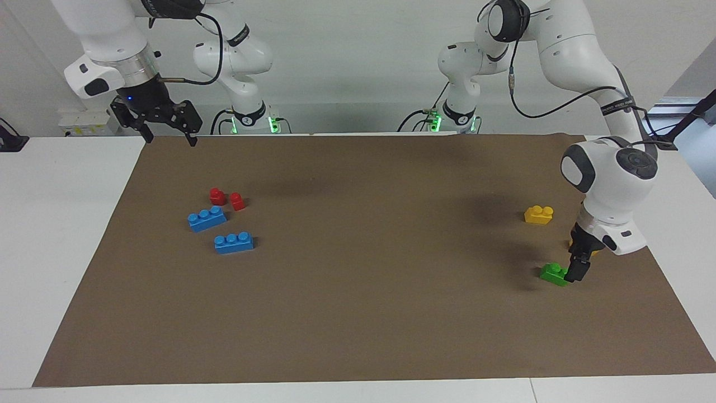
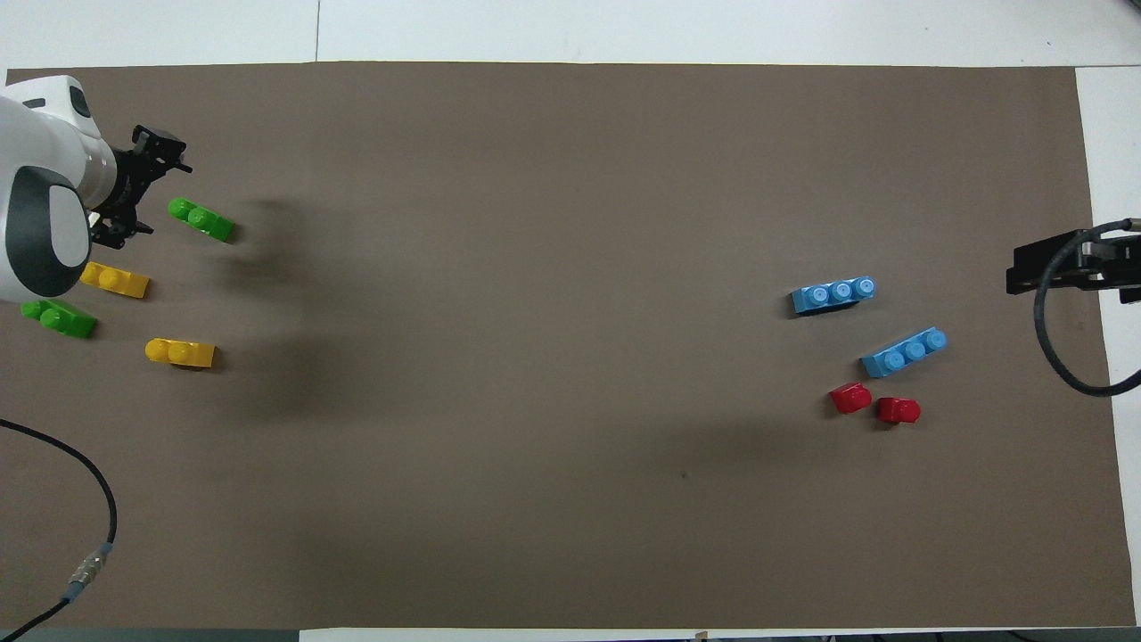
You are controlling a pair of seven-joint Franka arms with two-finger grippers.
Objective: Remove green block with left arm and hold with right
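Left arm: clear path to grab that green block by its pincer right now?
Probably yes: the left pincer stands open right beside the green block, nothing between them; the yellow brick lies clear.
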